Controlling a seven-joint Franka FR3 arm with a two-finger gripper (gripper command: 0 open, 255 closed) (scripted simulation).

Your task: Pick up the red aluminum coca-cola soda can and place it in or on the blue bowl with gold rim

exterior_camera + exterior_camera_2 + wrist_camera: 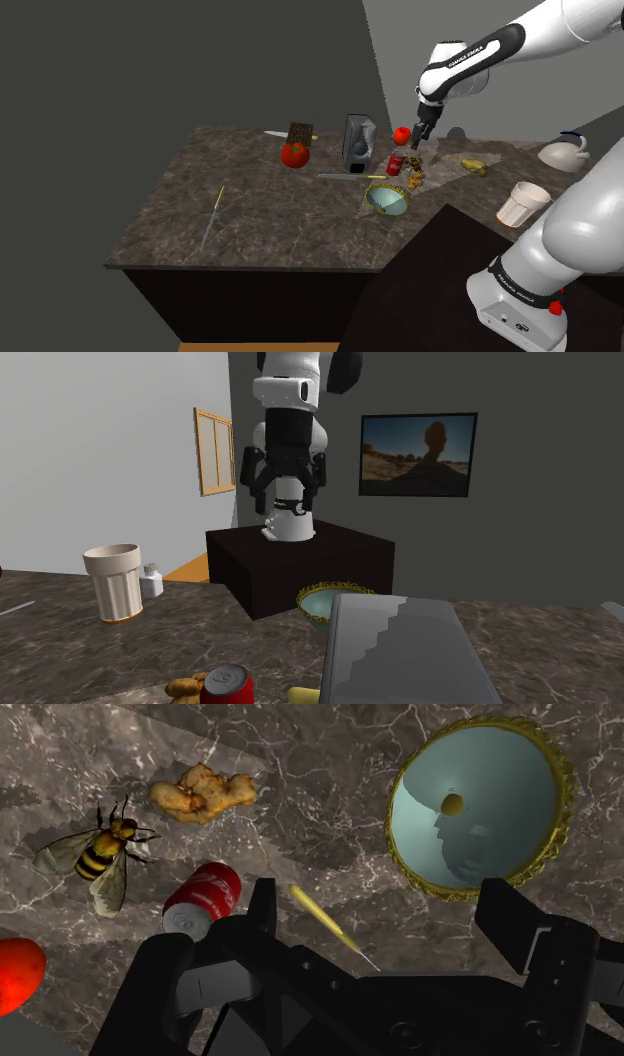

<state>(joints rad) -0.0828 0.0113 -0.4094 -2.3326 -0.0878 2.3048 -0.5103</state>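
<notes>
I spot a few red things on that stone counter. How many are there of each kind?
Round red fruits: 2, the larger fruit and the smaller fruit.
Red soda can: 1.
Total: 3 red things on the counter.

The shoulder view looks down over the surface (270, 215) from behind the stand (420, 285). The second exterior view sits low at the opposite edge, facing the stand. The close wrist view shares the bowl (500, 784) and the can (203, 896) with both.
</notes>
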